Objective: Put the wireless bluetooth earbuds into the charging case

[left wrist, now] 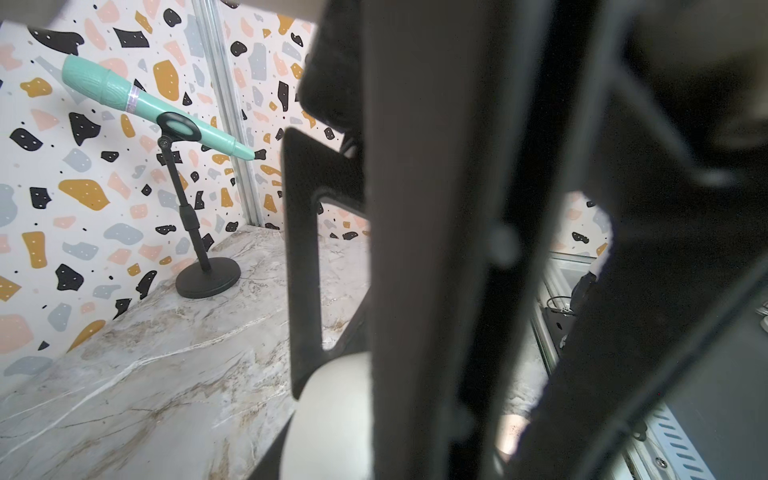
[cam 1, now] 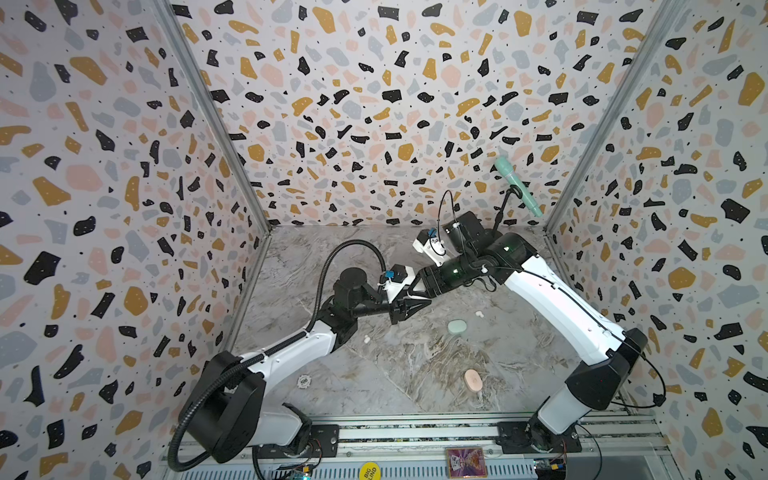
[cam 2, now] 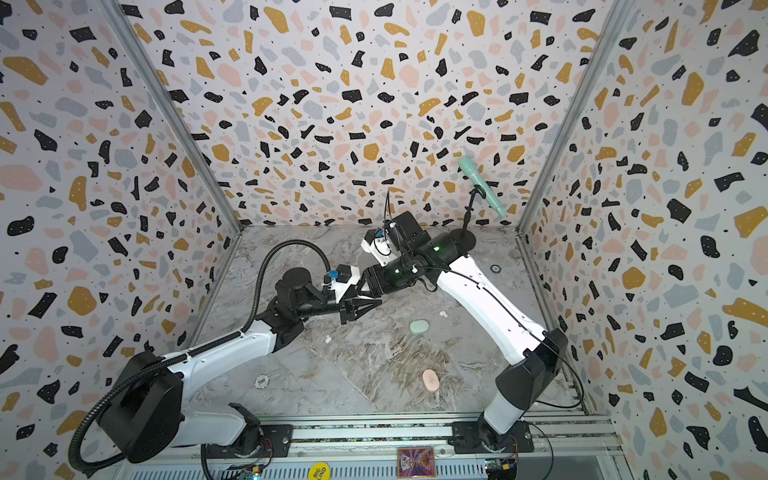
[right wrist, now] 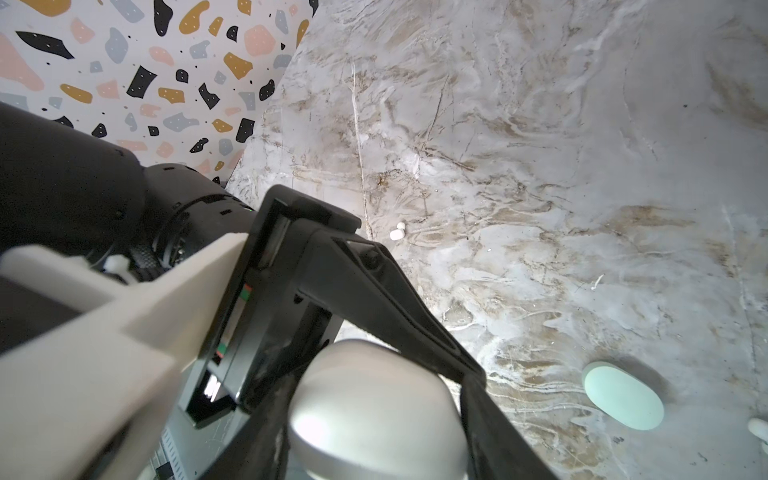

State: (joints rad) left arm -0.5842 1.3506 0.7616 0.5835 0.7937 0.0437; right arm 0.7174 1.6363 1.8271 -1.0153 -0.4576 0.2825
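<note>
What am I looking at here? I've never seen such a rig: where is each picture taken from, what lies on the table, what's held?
Two robot arms, left and right, work over a marble-patterned table; each ends in two black fingers. Both top views look down from overhead; the other two come from cameras on the wrists. On the table lie a mint green case, a pink case, tiny white earbuds, a poker chip and a mint microphone on a stand. The right arm's fingers hold a white case. The left arm's fingers, closed, reach its edge; whether they grip anything is hidden.

Terrazzo-patterned walls point(cam 1: 374, 83) enclose a seemingly marble tabletop point(cam 1: 415, 374).
</note>
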